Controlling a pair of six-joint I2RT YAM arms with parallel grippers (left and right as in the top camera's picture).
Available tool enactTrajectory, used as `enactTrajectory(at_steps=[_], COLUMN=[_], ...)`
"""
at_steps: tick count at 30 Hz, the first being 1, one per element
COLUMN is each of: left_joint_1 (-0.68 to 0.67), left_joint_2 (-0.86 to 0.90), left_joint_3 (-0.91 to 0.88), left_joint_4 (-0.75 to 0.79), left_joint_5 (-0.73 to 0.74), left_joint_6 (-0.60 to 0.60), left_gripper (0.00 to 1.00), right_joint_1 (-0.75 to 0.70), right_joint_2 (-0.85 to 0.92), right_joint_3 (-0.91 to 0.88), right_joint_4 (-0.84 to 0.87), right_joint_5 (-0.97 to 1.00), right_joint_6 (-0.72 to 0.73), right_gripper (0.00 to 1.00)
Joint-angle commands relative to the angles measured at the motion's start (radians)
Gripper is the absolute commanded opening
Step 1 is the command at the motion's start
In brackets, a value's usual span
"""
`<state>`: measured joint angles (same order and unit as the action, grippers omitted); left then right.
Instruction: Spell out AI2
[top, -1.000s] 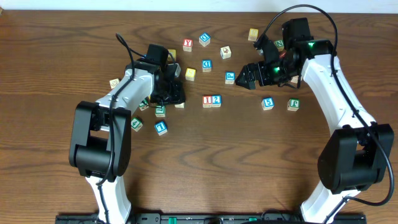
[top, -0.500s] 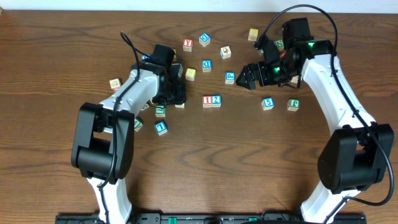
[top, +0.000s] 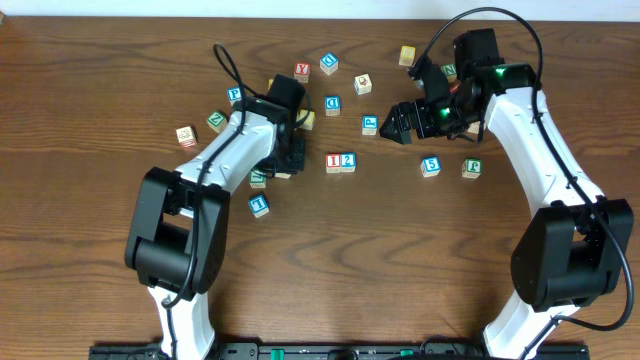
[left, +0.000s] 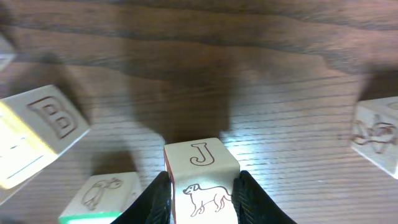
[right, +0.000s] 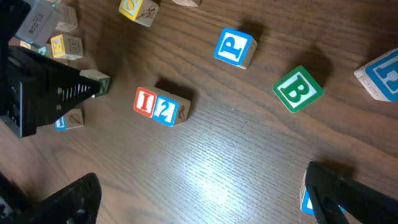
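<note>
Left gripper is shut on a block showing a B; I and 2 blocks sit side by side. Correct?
Not B: the left wrist view shows J on the held block in the left gripper. The B block lies loose beside it. The I block and 2 block do sit side by side.

The dark brown wooden desk (top: 400, 270) shows a wavy grain. The small wooden cube with a red-framed I (right: 144, 101) has a white face, and the small wooden cube with a blue-framed 2 (right: 165, 110) also. The green-and-white B cube (right: 297, 89) and the blue-and-white P cube (right: 235, 48) are bright. The pale wooden cube with an engraved J (left: 200, 163) carries a brown dog outline.
</note>
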<state>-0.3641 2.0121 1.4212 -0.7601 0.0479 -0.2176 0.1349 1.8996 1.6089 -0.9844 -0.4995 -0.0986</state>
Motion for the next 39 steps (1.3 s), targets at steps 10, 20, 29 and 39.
enactTrajectory(at_steps=[10,20,29,39], left_joint_1=[-0.084,-0.096,-0.121,-0.126], left_joint_2=[0.018,0.019,0.019,0.026], left_joint_3=[-0.007,-0.007,-0.009,-0.01], left_joint_4=[-0.026,-0.011,0.014,0.02], left_joint_5=[-0.34,-0.363,-0.363,-0.364], left_joint_6=[-0.103,-0.211,-0.215,-0.215], left_gripper=[0.28,0.28,0.28,0.28], right_joint_1=[-0.002,-0.002,-0.002,-0.002], right_joint_2=[-0.024,-0.024,-0.024,-0.024], right_joint_3=[-0.001,-0.001,-0.001,-0.001], right_joint_4=[-0.003,-0.004,-0.012,-0.015], right_joint_5=[0.0,0.0,0.0,0.001], right_joint_6=[-0.015,-0.015,-0.015,-0.016], right_gripper=[0.99,0.99,0.99,0.99])
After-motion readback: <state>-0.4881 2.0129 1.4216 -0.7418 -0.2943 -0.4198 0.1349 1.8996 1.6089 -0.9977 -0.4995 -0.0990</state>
